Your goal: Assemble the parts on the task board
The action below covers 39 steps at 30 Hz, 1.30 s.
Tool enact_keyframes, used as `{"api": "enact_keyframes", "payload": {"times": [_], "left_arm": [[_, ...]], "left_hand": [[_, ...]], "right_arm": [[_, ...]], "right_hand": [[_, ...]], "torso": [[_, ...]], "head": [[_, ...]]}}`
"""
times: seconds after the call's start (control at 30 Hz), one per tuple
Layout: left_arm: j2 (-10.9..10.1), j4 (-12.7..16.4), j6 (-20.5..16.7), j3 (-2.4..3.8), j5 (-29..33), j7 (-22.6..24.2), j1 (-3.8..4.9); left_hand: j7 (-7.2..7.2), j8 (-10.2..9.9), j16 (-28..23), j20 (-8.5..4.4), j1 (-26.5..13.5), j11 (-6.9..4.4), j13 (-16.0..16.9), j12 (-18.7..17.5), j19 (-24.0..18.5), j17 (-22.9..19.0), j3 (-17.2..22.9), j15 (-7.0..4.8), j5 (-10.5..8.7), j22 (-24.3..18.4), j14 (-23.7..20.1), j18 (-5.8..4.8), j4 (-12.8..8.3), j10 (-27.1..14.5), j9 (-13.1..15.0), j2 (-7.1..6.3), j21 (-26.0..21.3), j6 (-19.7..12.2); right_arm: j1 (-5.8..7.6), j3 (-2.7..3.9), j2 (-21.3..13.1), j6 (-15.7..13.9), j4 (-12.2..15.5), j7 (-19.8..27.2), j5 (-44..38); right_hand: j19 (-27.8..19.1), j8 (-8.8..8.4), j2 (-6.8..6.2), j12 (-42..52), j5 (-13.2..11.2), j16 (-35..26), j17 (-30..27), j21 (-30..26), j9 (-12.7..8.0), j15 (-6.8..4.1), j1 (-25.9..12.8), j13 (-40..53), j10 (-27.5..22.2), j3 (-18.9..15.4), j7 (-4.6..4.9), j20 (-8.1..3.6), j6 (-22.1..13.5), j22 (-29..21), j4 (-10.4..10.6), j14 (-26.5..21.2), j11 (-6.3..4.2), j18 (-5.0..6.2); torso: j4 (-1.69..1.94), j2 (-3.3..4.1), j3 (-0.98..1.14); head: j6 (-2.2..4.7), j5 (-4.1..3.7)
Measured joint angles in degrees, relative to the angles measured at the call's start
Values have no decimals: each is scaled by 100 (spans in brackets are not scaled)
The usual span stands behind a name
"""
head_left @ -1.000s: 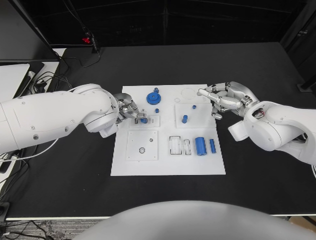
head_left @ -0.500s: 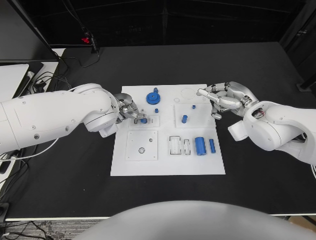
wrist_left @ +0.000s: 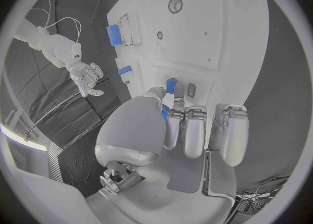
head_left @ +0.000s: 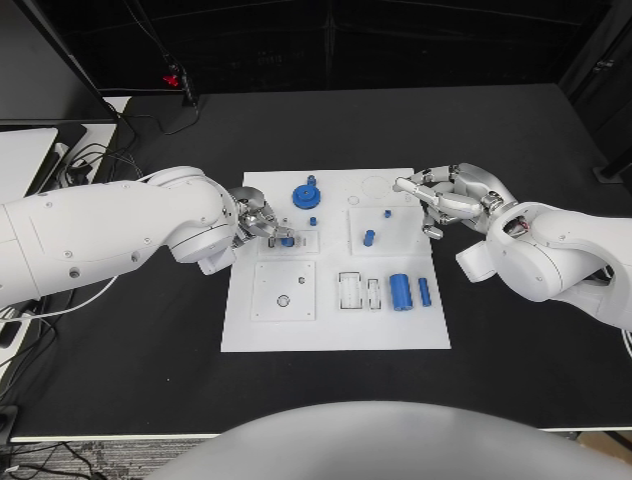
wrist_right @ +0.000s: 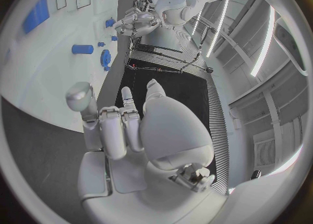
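Observation:
The white task board (head_left: 338,325) lies in the middle of the black table. My left hand (head_left: 263,226) is over the board's left side and pinches a small blue part (head_left: 287,240) at a small oblong plate (head_left: 306,241). The left wrist view shows that blue part (wrist_left: 171,85) between the fingertips of the left hand (wrist_left: 189,130). My right hand (head_left: 453,195) hovers at the board's far right edge, fingers apart, holding nothing. The right wrist view shows the right hand (wrist_right: 130,125) with the board (wrist_right: 39,73) beyond it.
On the board sit a blue gear-like part (head_left: 309,193), two small blue pegs (head_left: 315,220) (head_left: 388,213), a short blue cylinder (head_left: 370,238), a thick blue cylinder (head_left: 401,292) and a slim one (head_left: 424,291). A recessed plate (head_left: 285,291) lies near left.

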Motion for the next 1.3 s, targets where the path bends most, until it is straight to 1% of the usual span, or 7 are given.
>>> {"api": "enact_keyframes", "payload": {"times": [0.13, 0.3, 0.4, 0.57, 1.1, 1.23, 1.3], "left_arm": [[1, -4, 5, -2, 0, 0, -4], [11, -10, 3, -2, 0, 9, -4], [17, -13, -2, -2, 0, 19, -4], [21, -16, -22, -2, 0, 42, -4], [23, -15, -116, -2, 3, 124, -4], [-35, 20, -136, -2, 4, 138, -4], [-101, 60, -158, -1, 4, 168, -4]], "left_hand": [[0, -27, 0, 0, -316, 0, 0, 0, 0, 0, -137, 0, -144, 0, 0, 0, -1, 0, -18, 33, 0, 0], [0, -27, 0, 0, -835, 0, 0, 0, 0, 0, -383, 0, -580, 0, 0, 0, 4, 0, -28, 104, 0, 0], [0, -26, 0, 0, -999, 0, 0, 0, 0, 0, -468, 0, -698, 0, 0, 0, -2, 0, -28, 156, 0, 0], [20, -26, 0, 0, -1039, 0, 0, 0, 0, 0, -484, 0, -710, 0, 0, 0, 7, 0, -26, 196, 0, 20], [20, -3, 0, 0, -1038, 0, 0, 0, 0, 0, -498, 1, -709, 0, 1, 0, -2, 0, 20, 197, 0, 20], [20, 66, 0, 0, -1038, 0, 0, 0, 0, 0, -539, 1, -709, 0, 0, 0, -9, 0, 81, 197, 0, 16], [26, 90, 0, 0, -1038, 0, 0, 0, 0, 0, -570, 1, -742, 0, 0, 0, -13, 0, 124, 196, 0, -79]], "right_arm": [[0, 0, 0, 0, 0, -2, 0], [0, 0, 0, 0, 0, -4, 0], [0, 0, 0, 0, -1, -4, 0], [0, 0, 0, 0, -3, -6, 0], [0, 0, 6, 2, -10, -17, 0], [-1, 0, 12, 3, -16, -18, 0], [-1, 0, 18, 3, -19, -19, 0]], "right_hand": [[0, 0, 2, 1, 0, 0, 0, 0, 0, 0, 2, 0, 0, 0, 0, 0, 0, 0, 0, 0, 0, 0], [0, 0, 4, 2, 0, 0, 0, 0, 0, 0, 4, 0, 0, 0, 0, 0, 0, 0, 0, 0, 0, 0], [0, 0, 5, 3, 0, 0, 0, 0, 0, 0, 5, 0, 0, 0, 0, 0, 0, 0, 0, 0, 0, 0], [0, 0, 21, 17, 0, 0, 0, 0, 0, 0, 21, 0, 0, 0, 0, 0, 0, 0, 0, 0, 0, 0], [0, 0, 35, 0, 0, 0, 0, 0, 0, 0, 35, 1, 0, 0, 0, 0, 0, 0, 0, 0, 0, 0], [0, 0, 35, 0, 0, 0, 0, 0, 0, 0, 35, 1, 0, 0, 0, 0, 0, 0, 0, 0, 0, 0], [0, 0, 35, 0, 0, 0, 0, 0, 0, 0, 35, 1, 0, 0, 0, 0, 0, 0, 0, 0, 0, 0]], "torso": [[2, 0, 0], [2, -3, 0], [2, -3, -1], [2, -5, 0], [2, -5, 0], [2, -5, 1], [2, -5, 1]], "head": [[0, 0], [0, -11], [0, -14], [0, -16], [0, -25], [0, -4], [0, 3]]}}
